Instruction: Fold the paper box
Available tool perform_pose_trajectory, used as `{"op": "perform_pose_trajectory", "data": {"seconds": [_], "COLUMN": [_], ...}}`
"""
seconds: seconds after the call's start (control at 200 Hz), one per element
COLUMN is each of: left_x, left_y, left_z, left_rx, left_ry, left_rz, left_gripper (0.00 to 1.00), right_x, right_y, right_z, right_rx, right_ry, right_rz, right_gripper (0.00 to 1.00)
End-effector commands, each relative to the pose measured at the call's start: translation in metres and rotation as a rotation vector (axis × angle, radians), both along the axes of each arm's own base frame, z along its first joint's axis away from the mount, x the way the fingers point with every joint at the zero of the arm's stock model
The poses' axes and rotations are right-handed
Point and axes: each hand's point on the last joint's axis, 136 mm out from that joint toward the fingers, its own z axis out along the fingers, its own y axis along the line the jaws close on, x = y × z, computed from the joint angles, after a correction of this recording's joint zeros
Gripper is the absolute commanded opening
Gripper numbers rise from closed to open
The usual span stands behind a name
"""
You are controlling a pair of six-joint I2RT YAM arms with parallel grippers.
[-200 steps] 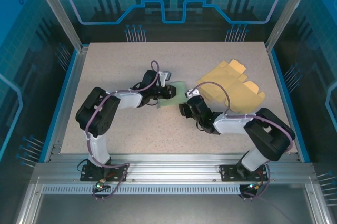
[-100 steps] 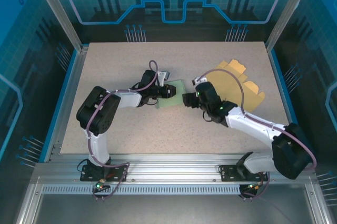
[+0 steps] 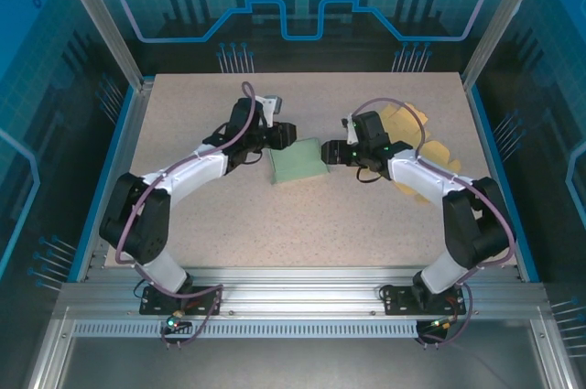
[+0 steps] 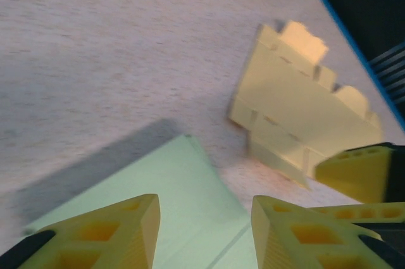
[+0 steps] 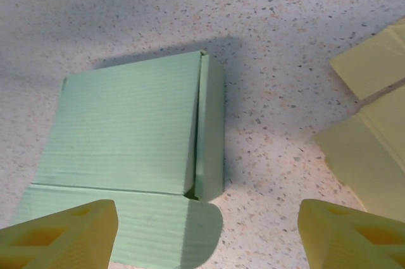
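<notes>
the green paper box (image 3: 298, 161) lies flat near the middle of the speckled desk (image 3: 229, 224), between the two arms. the left hand (image 3: 282, 134) is just beside its far left corner and the right hand (image 3: 335, 153) is close off its right edge.

from the right wrist the box (image 5: 126, 130) looks like a low folded panel with a narrow strip turned up along its right side, and a flap with a rounded corner spread flat on the desk nearest the camera. the right hand (image 5: 209, 231) hangs over that flap with its fingers set wide apart and nothing between them.

from the left wrist the left hand (image 4: 205, 218) sits high above a pale green sheet of the box (image 4: 158, 199) – its two yellow fingers are parted with a clear gap, and it grips nothing. the tips do not touch the paper.

off to the right, partly under the right arm, a pile of yellow cardboard blanks (image 3: 435, 153) lies flat on the desk, apart from the green box – the left wrist view shows their notched edges (image 4: 297, 104), the right wrist view just a corner (image 5: 373, 130).
</notes>
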Motion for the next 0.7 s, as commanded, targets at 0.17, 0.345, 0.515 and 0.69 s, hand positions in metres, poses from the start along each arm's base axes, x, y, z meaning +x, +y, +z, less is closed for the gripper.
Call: {"op": "perform_pose_trajectory", "data": {"seconds": [0.17,0.345,0.515,0.69], "left_x": [-0.013,-0.017,-0.019,-0.021], "left_y": [0.042,0.048,0.061,0.07], "left_z": [-0.095,-0.123,-0.137,-0.147], "left_rx": [0.207,0.263,0.223,0.158], "left_ry": [0.27,0.348,0.397,0.437], "left_rz": [0.1,0.102,0.12,0.126], "left_gripper": [0.43,0.4,0.23,0.17], "right_x": [0.01,0.017,0.019,0.023], "right_y": [0.022,0.027,0.03,0.046], "right_z": [-0.02,-0.038,-0.049,-0.05], "right_rx": [0.11,0.15,0.251,0.424], "right_ry": [0.132,0.19,0.235,0.272], "right_rz": [0.067,0.062,0.052,0.086], "right_gripper": [0.78,0.78,0.78,0.77]}}
